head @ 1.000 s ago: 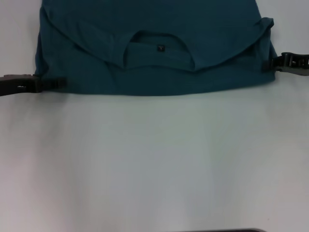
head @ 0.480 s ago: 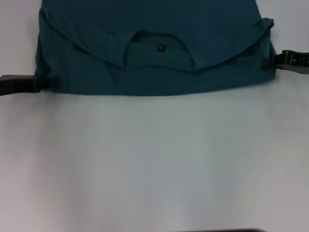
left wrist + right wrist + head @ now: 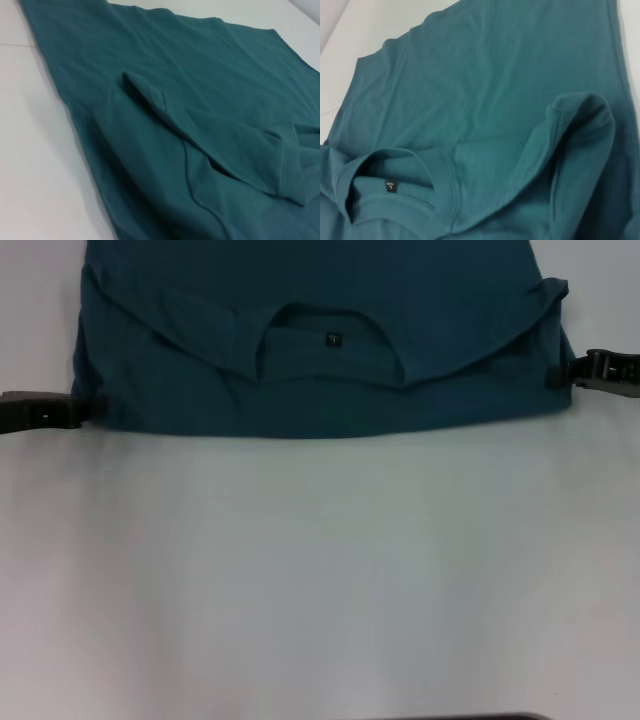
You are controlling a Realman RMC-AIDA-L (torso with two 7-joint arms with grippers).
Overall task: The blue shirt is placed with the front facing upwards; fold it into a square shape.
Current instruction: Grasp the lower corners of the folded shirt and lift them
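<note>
At table's far edge: shirt (image 3: 310,340) lies flat, collar fold toward the robot, label (image 3: 333,339) showing.
Left gripper (image 3: 88,410): at shirt's left edge; grip cannot be told.
Right gripper (image 3: 562,373): at right edge; likewise unclear.
Advice: take both side edges evenly, lift together, keep the fold line straight.

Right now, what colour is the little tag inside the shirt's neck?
Black, with tiny pale print. The label shows best in the right wrist view, inside the blue shirt collar.

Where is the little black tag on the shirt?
In the head view, the black label sits inside the neck opening of the blue shirt, midway between both end effectors.
</note>
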